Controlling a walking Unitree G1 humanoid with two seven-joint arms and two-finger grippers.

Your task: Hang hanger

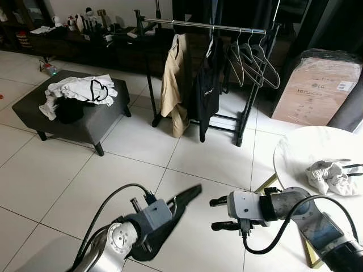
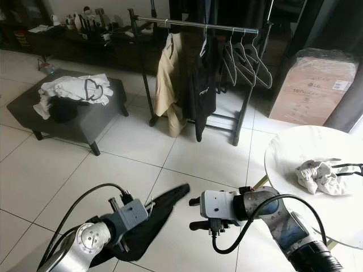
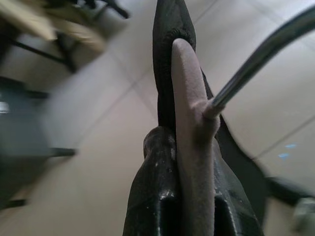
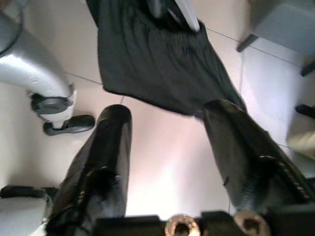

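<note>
My left gripper [image 1: 172, 211] is high over the floor tiles, shut on a grey hanger [image 3: 188, 103] with a metal hook [image 3: 256, 61]. A black garment [image 2: 152, 220] hangs on that hanger and drapes below the fingers. Just to its right, my right gripper [image 1: 218, 213] stands open with nothing between its fingers and points at the garment [image 4: 162, 64]. The clothes rack [image 1: 211, 25] is a few tiles ahead. It carries a beige garment [image 1: 173, 85], a black one [image 1: 206, 85] and several bare hangers [image 1: 252, 59] at its right end.
A dark ottoman [image 1: 85, 127] piled with white clothes stands at the left. A round white table [image 1: 306, 148] with a crumpled cloth [image 1: 332, 175] is close on my right, and a cardboard box [image 1: 317, 90] sits behind it. A dark cabinet [image 1: 74, 42] lines the back wall.
</note>
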